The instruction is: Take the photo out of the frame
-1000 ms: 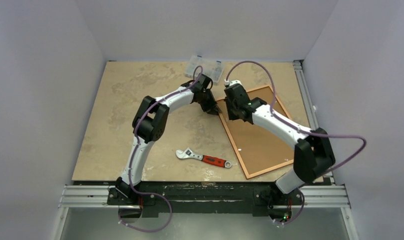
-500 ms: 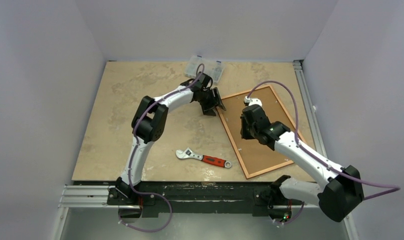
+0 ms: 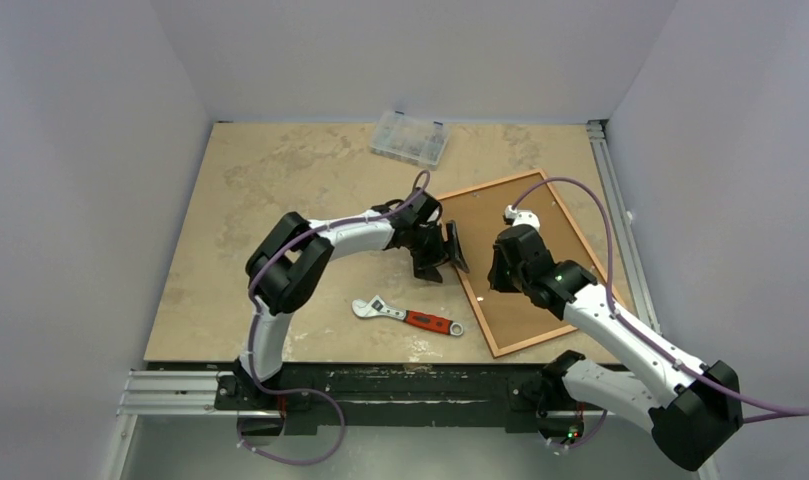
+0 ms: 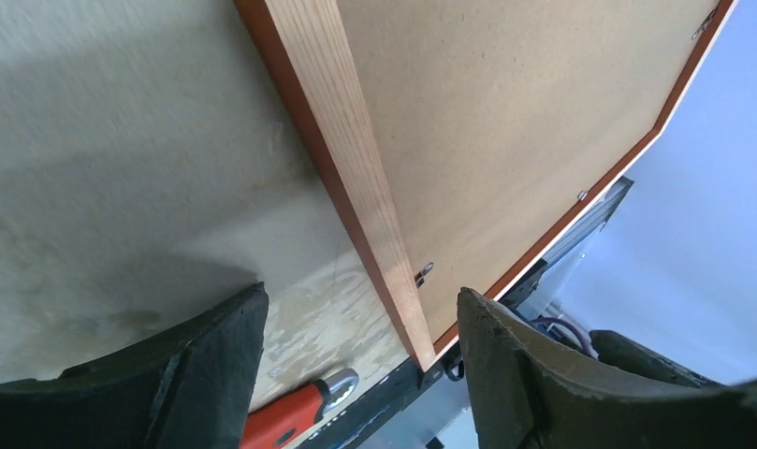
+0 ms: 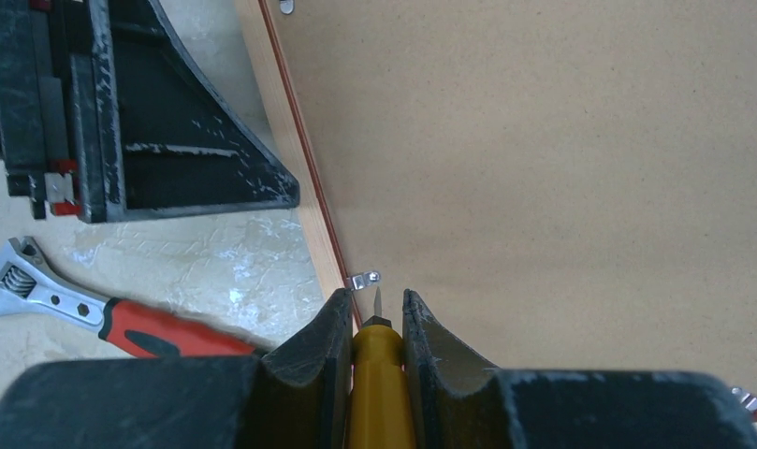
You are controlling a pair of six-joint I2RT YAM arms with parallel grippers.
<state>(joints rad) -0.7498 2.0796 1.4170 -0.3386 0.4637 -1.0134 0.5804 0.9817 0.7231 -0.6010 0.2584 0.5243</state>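
**Top external view: frame face down, tool tip at a tab**

Seen from above, the frame (image 3: 490,186) lies flat on the right half of the worktop (image 3: 280,200), turned at an angle, with its red-orange moulding around a brown backing board (image 3: 500,215). Only that board faces up, so the photo itself cannot be seen in any view.

The right claw (image 5: 375,309) hangs over the frame's left rail near its near end. Its fingers are closed tight on a yellow-handled tool (image 5: 379,393), whose thin metal tip points at a small metal tab (image 5: 363,279) at the board's edge. Whether the tip touches the tab cannot be told.

The left claw (image 3: 442,258) sits farther along the same rail. Its fingers are spread wide, with one to either side of the rail in the left wrist view, and it has hold of nothing.

A wrench (image 3: 408,316) with a red handle lies on the worktop just left of the frame's near corner. A clear organiser box (image 3: 410,138) sits at the far edge, well apart from the frame.
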